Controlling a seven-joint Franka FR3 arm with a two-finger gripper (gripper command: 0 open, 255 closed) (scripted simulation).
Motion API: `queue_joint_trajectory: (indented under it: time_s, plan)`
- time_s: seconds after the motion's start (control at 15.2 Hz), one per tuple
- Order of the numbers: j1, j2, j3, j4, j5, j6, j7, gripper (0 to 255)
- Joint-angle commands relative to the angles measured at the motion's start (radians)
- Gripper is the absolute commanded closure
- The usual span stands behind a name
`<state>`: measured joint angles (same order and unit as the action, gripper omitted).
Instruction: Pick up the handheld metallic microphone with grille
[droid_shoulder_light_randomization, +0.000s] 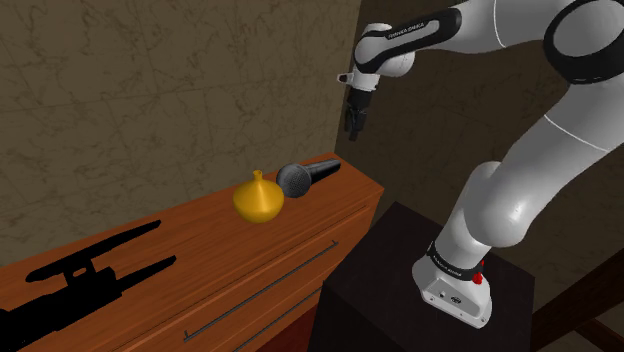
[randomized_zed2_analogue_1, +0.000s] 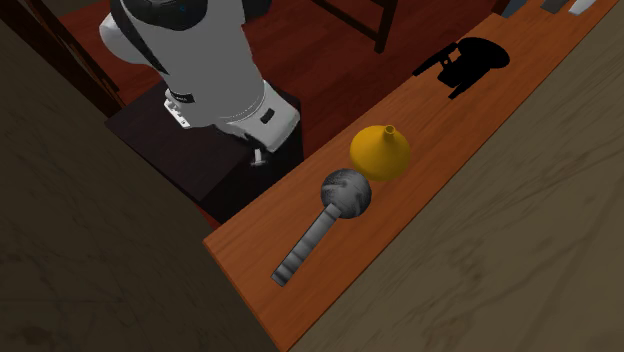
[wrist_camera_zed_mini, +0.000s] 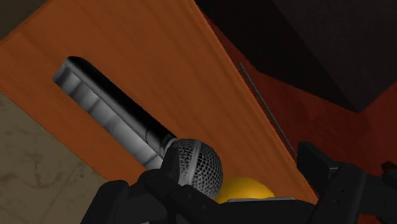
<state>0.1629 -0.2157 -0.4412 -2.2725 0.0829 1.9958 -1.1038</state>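
gripper: one, spread apart, holding nothing, in the air. on one wooden dresser: one grey microphone, one yellow vase, one black object.

Place: a room in a house
Furniture: wooden table with a long drawer handle; a chair's dark legs
Walls: mottled brown-grey wall
Floor: dark red wooden floor
Ornament: yellow vase on the table

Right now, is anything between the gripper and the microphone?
Nothing visible. The gripper hangs in open air above the microphone lying on the wooden top. The yellow vase sits beside its grille head, outside the path.
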Motion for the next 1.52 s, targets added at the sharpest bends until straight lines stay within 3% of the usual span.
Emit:
queue_joint_trajectory:
  time_s: [0.0,0.4,0.86,1.06,1.45]
  plan:
    - [0.013,0.094,-0.033,0.047,0.041,0.013,-0.131,0]
    - [0.001,0.394,-0.047,0.230,0.190,0.011,-0.472,0]
    - [-0.078,0.713,0.038,0.499,0.285,-0.039,-0.759,0]
    - [-0.105,0.822,0.075,0.611,0.294,-0.063,-0.835,0]
    - [-0.113,0.871,0.088,0.604,0.314,-0.011,-0.851,0]
